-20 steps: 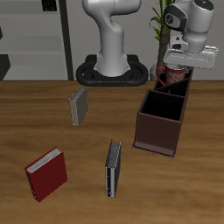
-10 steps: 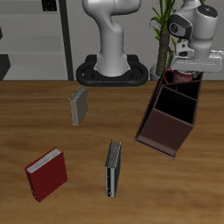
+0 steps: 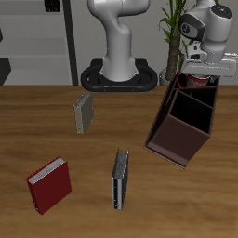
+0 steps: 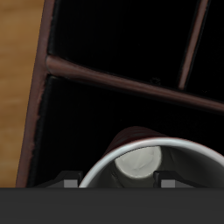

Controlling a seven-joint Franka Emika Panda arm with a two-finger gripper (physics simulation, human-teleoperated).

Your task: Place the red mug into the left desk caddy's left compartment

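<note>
1. Dark red ceramic, the red mug point(image 3: 189, 82) sat under the gripper point(image 3: 203, 76) at the back end of the left desk caddy point(image 3: 177, 130), by the tall slanted panels.
2. Gripper state: the exterior view showed the fingers down around the mug, yet neither view showed plainly whether they pressed on it or stood clear, so I cannot tell if it was clamped or released.
3. Mug position: the wrist view showed the mug's pale rim point(image 4: 157, 150) close below the camera, with the caddy's dark wooden dividers point(image 4: 122, 80) beyond it. The mug appeared to be within or just above the left compartment point(image 3: 191, 89); whether it rested on the compartment floor could not be determined.
4. Caddy attitude: the caddy was tipped toward the right on the table point(image 3: 56, 112), its low square section nearer the front edge.
5. Progress, as a judgement: transport was essentially complete. Remaining steps were seating the mug fully, opening the fingers if closed, and lifting clear.
6. Other items: a red book point(image 3: 48, 184) and two grey books point(image 3: 84, 112) point(image 3: 120, 179) lay well apart from the caddy.
</note>
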